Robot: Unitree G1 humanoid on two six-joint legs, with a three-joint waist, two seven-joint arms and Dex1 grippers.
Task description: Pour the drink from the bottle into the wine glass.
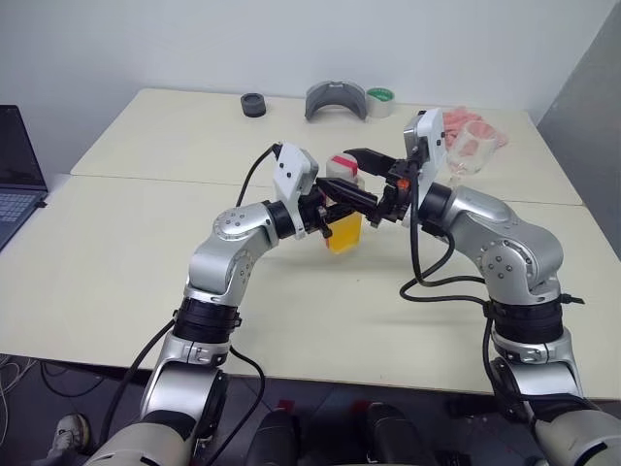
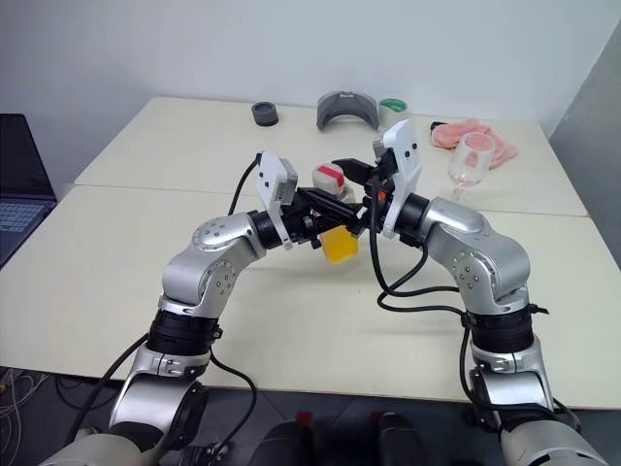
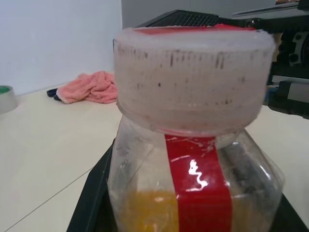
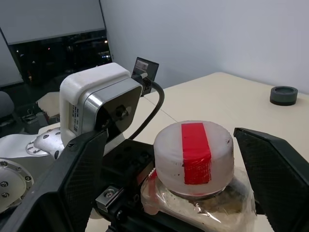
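The small clear plastic bottle (image 1: 343, 209) with a squarish body is held above the pale table (image 1: 126, 272), in the middle of the scene, between the two arms. It is gripped around its body by the black two-fingered left gripper (image 1: 342, 206), whose fingers are closed tight on it. The translucent orange-yellow drink (image 1: 343, 233) is seen in the lower part of the bottle. A strip of red tape (image 3: 202, 193) runs down the side of the bottle, and the wide whitish round cap (image 4: 194, 157) with a red stripe across its top is still screwed on.

The black two-fingered right gripper (image 4: 174, 159) is placed around the cap. Its fingers (image 4: 277, 169) are spread wide, one on each side of the cap, and a gap is seen between each finger and the cap, so nothing is held by it.

Farther back, on the right side of the table, the clear stemmed wine glass (image 2: 471, 160) is standing upright, well apart from the bottle. No drink is seen inside it. Just behind the glass a crumpled pink cloth (image 2: 485, 136) is lying.

At the far edge of the table a grey curved object (image 1: 336, 100), a roll of tape with a green inside (image 1: 380, 100) and a small black round object (image 1: 253, 104) are placed. The corner of a dark laptop (image 1: 17, 175) is seen at the far left.
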